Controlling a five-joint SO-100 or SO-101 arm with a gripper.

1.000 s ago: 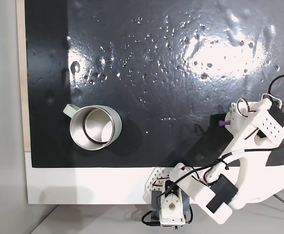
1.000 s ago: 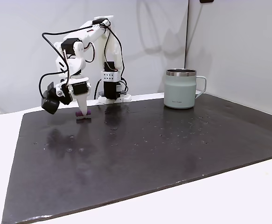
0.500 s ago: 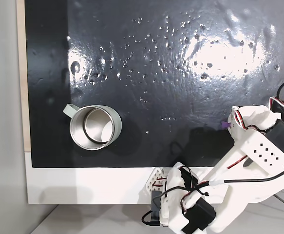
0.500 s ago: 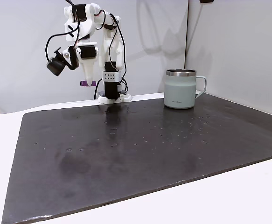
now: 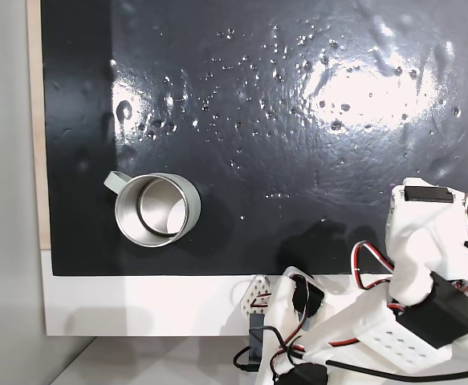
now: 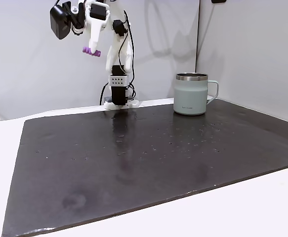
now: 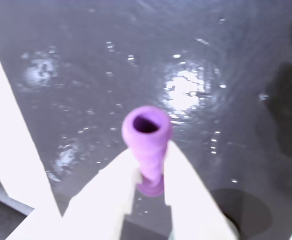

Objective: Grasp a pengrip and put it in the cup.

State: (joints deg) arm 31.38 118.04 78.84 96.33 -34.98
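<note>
The purple ribbed pengrip (image 7: 147,134) sticks out from between two white fingers (image 7: 186,187) in the wrist view, its open end facing the camera. My gripper (image 7: 151,156) is shut on it. In the side fixed view my gripper (image 6: 94,46) is raised high above the far left of the mat, holding the pengrip (image 6: 91,51) in the air. The cup (image 6: 190,94), pale grey-green with a steel rim, stands far to the right of it at the mat's back edge. Seen from above, the cup (image 5: 157,210) sits at the lower left, upright, handle to the upper left.
A glossy black mat (image 5: 258,96) covers the white table (image 5: 137,309); the mat (image 6: 134,163) carries small droplets. The arm's base (image 6: 117,94) stands at the mat's back edge. The white arm body (image 5: 426,265) hangs over the lower right corner.
The gripper has risen from just above the mat to high in the air, carrying the pengrip. From above, the arm has drawn back toward the lower right.
</note>
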